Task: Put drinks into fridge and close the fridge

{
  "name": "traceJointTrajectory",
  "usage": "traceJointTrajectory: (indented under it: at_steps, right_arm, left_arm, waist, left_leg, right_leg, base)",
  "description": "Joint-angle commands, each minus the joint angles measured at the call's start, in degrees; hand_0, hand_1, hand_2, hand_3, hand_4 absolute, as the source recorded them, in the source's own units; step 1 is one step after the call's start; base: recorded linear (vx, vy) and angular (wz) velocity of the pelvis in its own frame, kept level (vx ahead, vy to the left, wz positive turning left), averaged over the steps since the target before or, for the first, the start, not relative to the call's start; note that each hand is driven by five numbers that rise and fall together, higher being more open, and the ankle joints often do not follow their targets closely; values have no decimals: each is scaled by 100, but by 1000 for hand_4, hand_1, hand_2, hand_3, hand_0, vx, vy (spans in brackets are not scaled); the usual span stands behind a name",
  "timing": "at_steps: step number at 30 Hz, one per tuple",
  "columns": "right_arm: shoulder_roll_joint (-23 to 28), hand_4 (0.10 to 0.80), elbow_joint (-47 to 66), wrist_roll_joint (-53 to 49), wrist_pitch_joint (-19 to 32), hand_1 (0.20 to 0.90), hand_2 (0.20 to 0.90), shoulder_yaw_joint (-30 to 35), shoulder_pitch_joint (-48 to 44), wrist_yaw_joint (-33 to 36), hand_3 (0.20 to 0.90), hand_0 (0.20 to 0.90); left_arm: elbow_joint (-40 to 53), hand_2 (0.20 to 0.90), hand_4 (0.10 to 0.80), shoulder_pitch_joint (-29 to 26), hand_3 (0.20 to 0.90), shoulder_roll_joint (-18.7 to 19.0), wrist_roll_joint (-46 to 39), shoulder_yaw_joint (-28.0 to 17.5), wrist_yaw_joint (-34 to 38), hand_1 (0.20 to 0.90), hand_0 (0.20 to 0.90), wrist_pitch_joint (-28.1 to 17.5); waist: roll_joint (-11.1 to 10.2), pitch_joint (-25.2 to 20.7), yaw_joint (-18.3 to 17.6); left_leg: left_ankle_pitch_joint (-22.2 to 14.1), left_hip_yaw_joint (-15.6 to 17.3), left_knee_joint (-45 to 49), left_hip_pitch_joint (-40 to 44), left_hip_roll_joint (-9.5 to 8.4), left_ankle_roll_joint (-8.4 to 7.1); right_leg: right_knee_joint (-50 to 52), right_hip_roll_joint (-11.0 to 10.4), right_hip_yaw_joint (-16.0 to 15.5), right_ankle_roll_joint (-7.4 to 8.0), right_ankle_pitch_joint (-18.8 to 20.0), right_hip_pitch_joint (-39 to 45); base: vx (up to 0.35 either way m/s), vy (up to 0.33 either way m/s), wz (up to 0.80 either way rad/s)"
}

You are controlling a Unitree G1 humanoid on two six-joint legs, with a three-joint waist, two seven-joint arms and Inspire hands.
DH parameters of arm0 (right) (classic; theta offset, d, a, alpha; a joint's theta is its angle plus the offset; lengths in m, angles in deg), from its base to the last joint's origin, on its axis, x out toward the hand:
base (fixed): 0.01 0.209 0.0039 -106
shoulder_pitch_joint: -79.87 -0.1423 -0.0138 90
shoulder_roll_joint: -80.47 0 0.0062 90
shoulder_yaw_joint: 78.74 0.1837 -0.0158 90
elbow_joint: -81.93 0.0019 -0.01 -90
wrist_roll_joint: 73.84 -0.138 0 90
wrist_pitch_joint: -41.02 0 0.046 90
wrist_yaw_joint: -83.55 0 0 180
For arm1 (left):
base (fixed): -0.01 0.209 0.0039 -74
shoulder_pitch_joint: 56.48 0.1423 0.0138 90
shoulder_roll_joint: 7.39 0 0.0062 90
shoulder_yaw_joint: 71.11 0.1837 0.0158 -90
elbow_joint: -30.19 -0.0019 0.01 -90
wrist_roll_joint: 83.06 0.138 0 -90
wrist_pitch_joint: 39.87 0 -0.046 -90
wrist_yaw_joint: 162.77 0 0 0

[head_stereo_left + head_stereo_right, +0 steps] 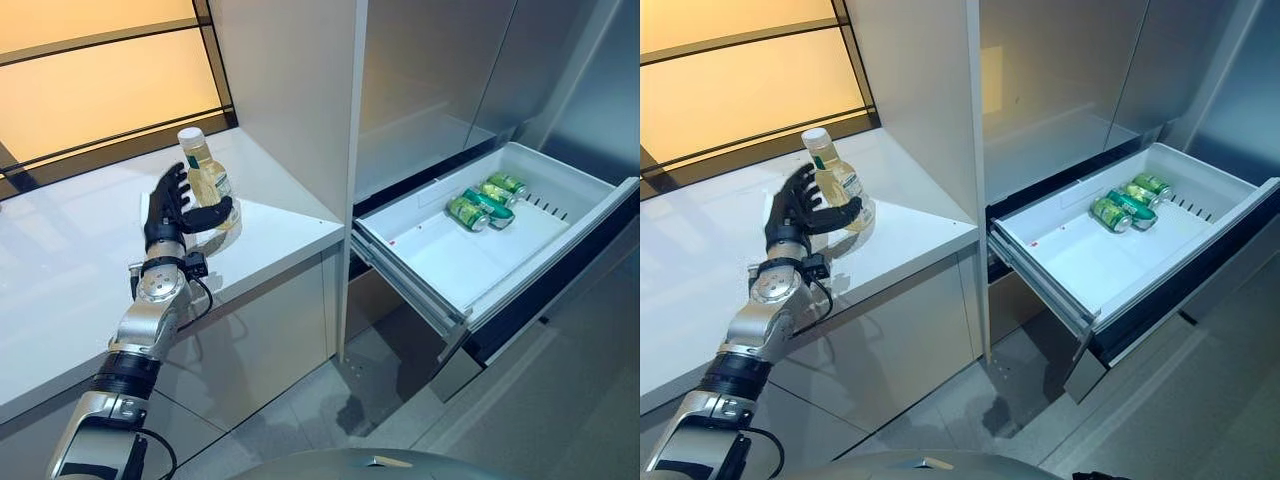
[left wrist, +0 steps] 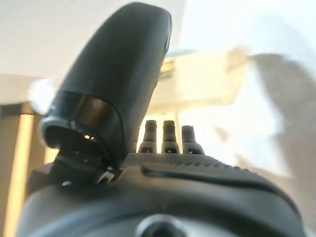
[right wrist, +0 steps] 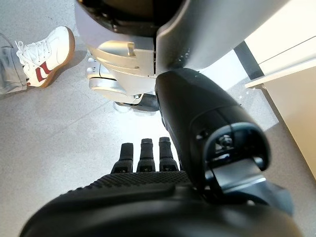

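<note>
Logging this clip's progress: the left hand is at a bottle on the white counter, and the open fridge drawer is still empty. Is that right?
Not quite. The fridge drawer is open but not empty: the left eye view shows green cans lying near its back corner. The rest holds: the left hand is at the bottle on the white counter.

One bottle (image 1: 204,172) stood on the white counter (image 1: 70,270), and that was the only bottle out there. Over in the open fridge drawer (image 1: 470,262), four green cans (image 1: 487,201) lay side by side, and nothing else was in it. One robot hand (image 1: 171,206) showed up by the bottle; the other hand (image 3: 148,163) appeared only in its own wrist view. One person's shoe (image 3: 47,47) stood on the floor.
</note>
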Motion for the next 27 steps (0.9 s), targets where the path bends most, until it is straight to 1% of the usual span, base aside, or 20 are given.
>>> traceJointTrajectory:
  at_steps: [1, 2, 6, 13, 17, 19, 27]
  right_arm:
    - [-179, 800, -19, 114, -48, 900, 900, -117, -211, -256, 900, 900]
    - [-174, 800, -20, 117, -57, 900, 900, -123, -217, -259, 900, 900]
    - [-165, 800, 4, 134, -87, 900, 900, -124, -220, -272, 900, 900]
    - [-152, 800, 19, 114, -125, 900, 900, -163, -236, -293, 900, 900]
    - [-136, 800, 15, 126, -130, 900, 900, -174, -231, -316, 900, 900]
    - [-144, 800, 14, 97, -143, 900, 900, -201, -235, -301, 900, 900]
    - [-130, 800, -9, 108, -133, 900, 900, -219, -235, -345, 900, 900]
  left_arm:
    - [76, 900, 800, -987, 900, 242, -150, -252, -103, 900, 900, -437]
    - [25, 900, 800, -1006, 900, 215, -269, -240, -149, 900, 900, -378]
    - [-45, 900, 800, -1038, 900, 205, -281, -221, -197, 900, 900, -310]
    - [-376, 900, 800, -1193, 900, 221, -330, -181, -154, 900, 900, -345]
    - [-511, 900, 800, -1291, 900, 245, -376, -179, -45, 900, 900, -432]
    - [-551, 900, 800, -1355, 900, 233, -381, -198, 29, 900, 900, -544]
    - [-450, 900, 800, -1462, 900, 190, -330, -279, 191, 900, 900, -704]
  waist:
    - [-54, -81, -2]
    - [-50, -80, -11]
    - [-50, -78, -28]
    - [-46, -81, -69]
    - [-45, -101, -94]
    - [-47, -106, -108]
    - [-56, -111, -137]
  left_leg:
    - [-581, -42, 23, 66, -205, 165]
    - [-582, -31, 23, 69, -204, 165]
    - [-585, -13, 23, 67, -201, 167]
    - [-591, 17, 23, 82, -204, 171]
    - [-588, 25, 23, 77, -215, 171]
    - [-598, 37, 23, 84, -217, 174]
    - [-623, 53, 23, 111, -219, 180]
  right_leg:
    - [173, -92, 103, 393, 90, -240]
    - [179, -91, 109, 393, 87, -245]
    - [181, -89, 128, 395, 86, -253]
    - [179, -94, 152, 404, 97, -256]
    - [178, -95, 177, 411, 108, -271]
    - [178, -96, 188, 414, 107, -272]
    - [182, -97, 220, 411, 102, -267]
  base:
    - [20, 3, -4]
    - [0, 0, 0]
    - [5, 1, -1]
    - [20, 1, -4]
    - [8, 1, 0]
    - [0, 0, 0]
    - [0, 0, 0]
